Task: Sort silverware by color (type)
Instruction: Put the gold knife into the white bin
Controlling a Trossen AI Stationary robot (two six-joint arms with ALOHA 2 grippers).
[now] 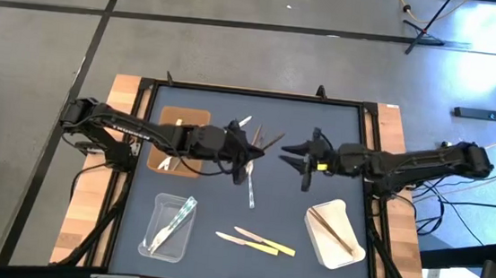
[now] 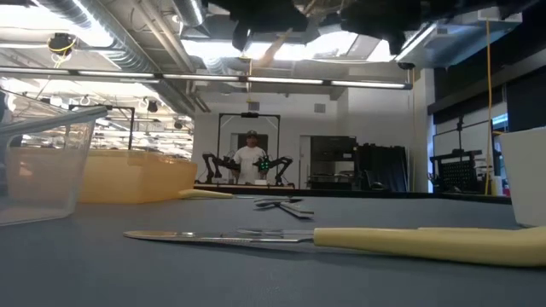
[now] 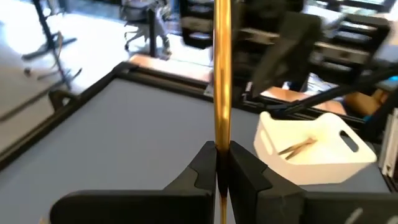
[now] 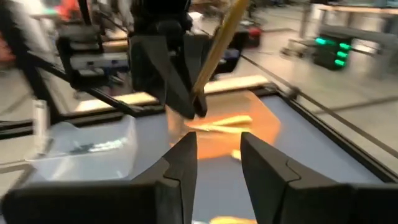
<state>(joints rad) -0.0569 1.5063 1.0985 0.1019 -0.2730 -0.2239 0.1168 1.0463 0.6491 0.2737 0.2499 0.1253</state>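
L arm reaches in over table centre, L gripper (image 1: 255, 145) clamped on a thin tan wooden utensil (image 3: 222, 74) held up off the dark grey mat (image 1: 225, 191). R arm stretched toward it, R gripper (image 1: 298, 157) facing it w/ fingers (image 4: 186, 155) apart, holding nothing. Other silverware: pale yellow plastic pieces (image 1: 257, 241) on mat near front edge.
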